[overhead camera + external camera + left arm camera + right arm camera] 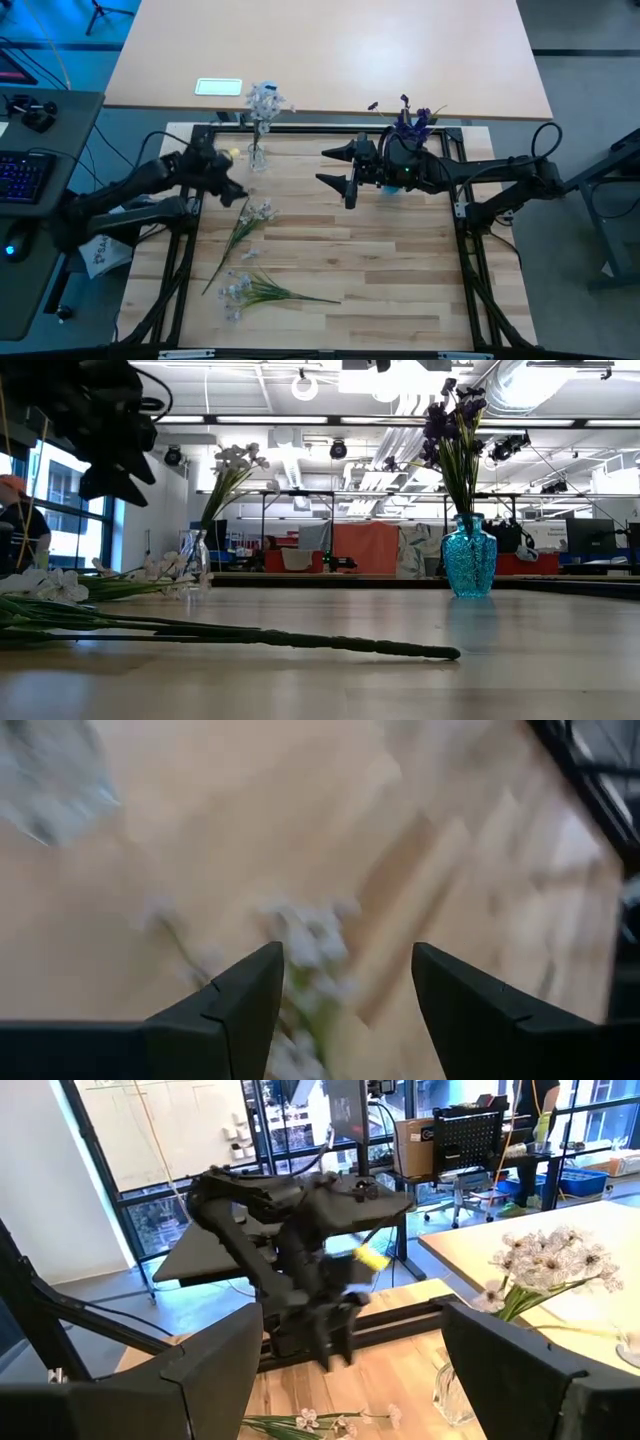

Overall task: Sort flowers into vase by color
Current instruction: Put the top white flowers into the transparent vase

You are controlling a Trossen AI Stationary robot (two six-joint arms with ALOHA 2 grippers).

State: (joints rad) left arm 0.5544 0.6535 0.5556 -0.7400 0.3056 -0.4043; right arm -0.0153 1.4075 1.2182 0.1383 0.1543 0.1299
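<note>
One pale whitish-blue sprig (264,98) stands in a clear glass vase (258,156) at the table's far left. The purple sprigs (410,122) stand in a blue vase (468,556), which my right arm hides in the high view. Two more whitish sprigs lie flat on the table: one (246,224) just below my left gripper (240,195), the other (262,291) near the front edge. My left gripper (345,980) is open above the blooms of the flat sprig just below it. My right gripper (322,167) is open and empty, held in the air left of the blue vase.
The clear vase (455,1390) and its blooms (545,1265) stand just beyond my left gripper. A black frame (330,128) borders the wooden table. A larger tan table (330,50) lies behind. A keyboard (25,175) sits off to the left.
</note>
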